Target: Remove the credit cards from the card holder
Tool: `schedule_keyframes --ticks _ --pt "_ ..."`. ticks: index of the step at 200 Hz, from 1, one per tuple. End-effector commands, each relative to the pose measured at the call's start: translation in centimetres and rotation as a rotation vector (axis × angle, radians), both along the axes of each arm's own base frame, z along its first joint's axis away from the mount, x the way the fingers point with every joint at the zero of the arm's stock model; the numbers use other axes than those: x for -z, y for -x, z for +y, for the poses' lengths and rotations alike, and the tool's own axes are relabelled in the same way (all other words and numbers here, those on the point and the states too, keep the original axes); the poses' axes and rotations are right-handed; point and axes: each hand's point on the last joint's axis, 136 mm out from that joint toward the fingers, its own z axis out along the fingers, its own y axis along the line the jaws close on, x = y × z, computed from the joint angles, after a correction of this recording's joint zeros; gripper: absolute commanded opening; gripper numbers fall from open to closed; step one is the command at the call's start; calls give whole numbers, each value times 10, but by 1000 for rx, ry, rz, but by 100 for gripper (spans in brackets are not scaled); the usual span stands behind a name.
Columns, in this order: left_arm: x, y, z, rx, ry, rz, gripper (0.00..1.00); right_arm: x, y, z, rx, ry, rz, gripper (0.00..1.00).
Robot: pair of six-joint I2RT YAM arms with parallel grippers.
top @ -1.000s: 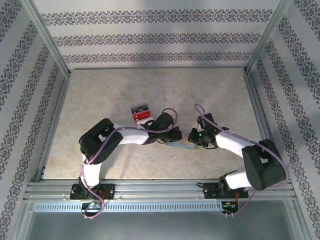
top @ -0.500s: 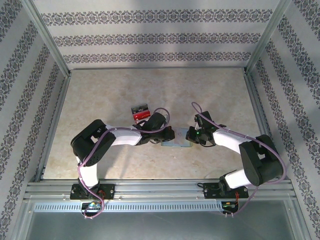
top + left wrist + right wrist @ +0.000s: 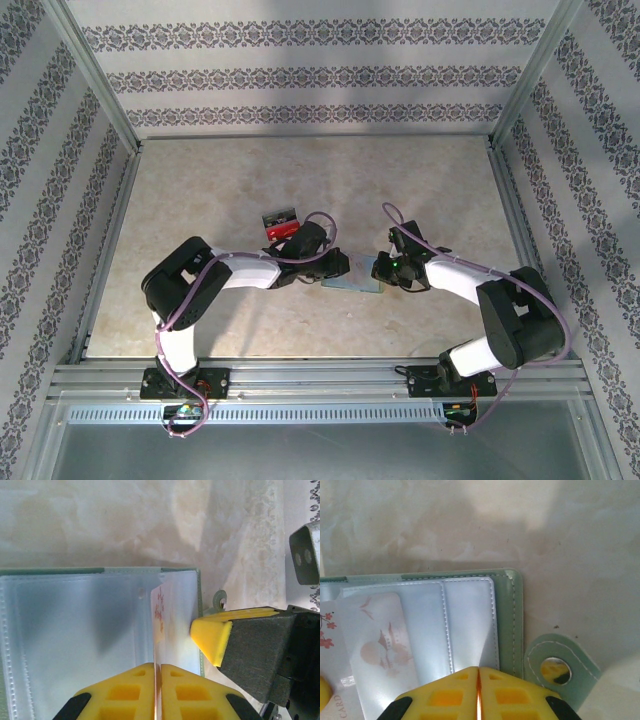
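**Operator:** Where is the card holder?

**Spotter:** Your card holder point(image 3: 356, 283) lies open and flat on the surface point(image 3: 250, 180), toward the near edge, between your two arms. The clear tray point(image 3: 282, 222) with red and black contents sits behind your left wrist, apart from the holder.

**Operator:** And my left gripper?

**Spotter:** Your left gripper point(image 3: 156, 672) is down at the holder, its jaws closed on a pale credit card point(image 3: 159, 612) with a red blossom print. In your left wrist view the card runs edge-on up from the jaws, over the panel nearest the snap tab point(image 3: 585, 672). I can't tell how much of it is tucked in a slot.

**Operator:** The right one?

**Spotter:** Your right gripper point(image 3: 478, 672) has its jaws slightly open with a thin gap. Its tips are over that same panel, just inside the stitched edge. I can't see anything pinched between them. A second credit card point(image 3: 380, 650), pale with a pagoda print, sits in a slot there. The tab lies flat on the surface beside the holder's corner.
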Motion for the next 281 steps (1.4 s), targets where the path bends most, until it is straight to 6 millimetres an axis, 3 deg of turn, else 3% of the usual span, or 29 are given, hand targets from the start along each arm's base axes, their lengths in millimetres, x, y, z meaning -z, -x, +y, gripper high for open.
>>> schedule_keyframes --ticks 1,48,99,134,167,190,212,247,281 --pt "2 -6 2 -16 31 -5 10 21 17 -16 10 103 83 10" --pt "2 -10 17 -37 19 -8 7 22 16 -16 10 109 86 10" --pt "-14 -4 32 32 -36 -34 6 24 18 -19 18 118 88 10" --pt "-37 4 39 125 -105 -88 4 17 17 -18 13 111 74 10" --pt "-68 3 62 237 -270 -207 0 1 14 -16 6 91 27 13" --pt "-84 3 89 398 -491 -313 0 -19 14 -17 1 79 -24 22" --pt "-95 -13 116 484 -678 -430 0 -39 16 -21 3 79 -79 34" --pt "-100 -29 143 614 -705 -540 0 -64 22 -33 14 97 -150 64" --pt "-96 -36 162 745 -789 -627 0 -77 28 -49 55 126 -201 80"
